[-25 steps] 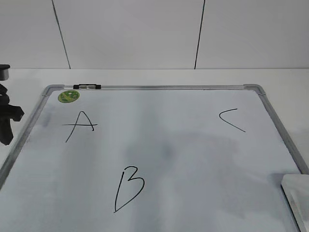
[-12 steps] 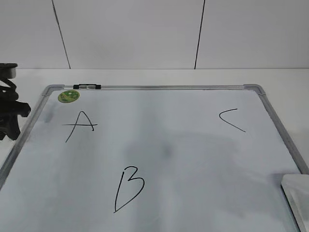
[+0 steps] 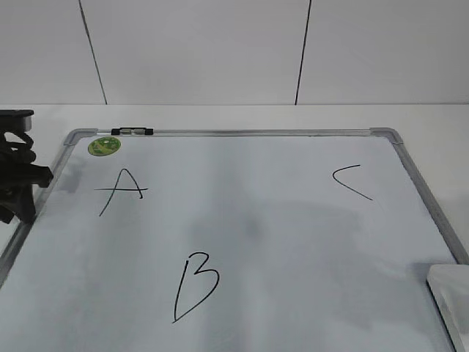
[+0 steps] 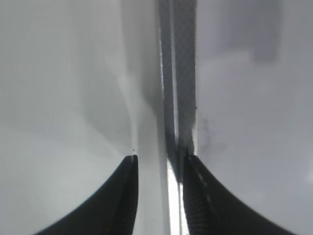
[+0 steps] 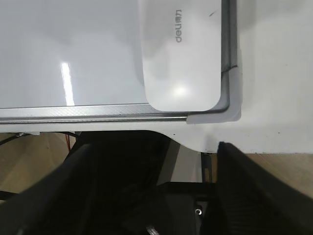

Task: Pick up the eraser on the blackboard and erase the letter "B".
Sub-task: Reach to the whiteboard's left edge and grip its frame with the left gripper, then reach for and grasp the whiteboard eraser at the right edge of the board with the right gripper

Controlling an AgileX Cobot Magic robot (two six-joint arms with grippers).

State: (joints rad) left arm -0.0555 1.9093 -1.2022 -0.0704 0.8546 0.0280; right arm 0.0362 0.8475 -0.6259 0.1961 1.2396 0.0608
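white table (image 3: pixel 220 116), panelled wall (image 3: pixel 198 51), black "a" (image 3: pixel 121 191), "c" (image 3: pixel 352 182), marker clip (image 3: pixel 132 131)

Eraser (image 3: pixel 448 299) on the blackboard (image 3: pixel 293 133) at its near right corner; letter "B" (image 3: pixel 195 286) left of it, near centre.

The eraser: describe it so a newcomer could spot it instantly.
Find the blackboard, a big white board in a silver-grey frame lying flat on the table. Follow its right edge to the near corner; the eraser lies there, tucked against the frame. It is the only raised, glossy white rounded block; the rest is flat marker lettering.
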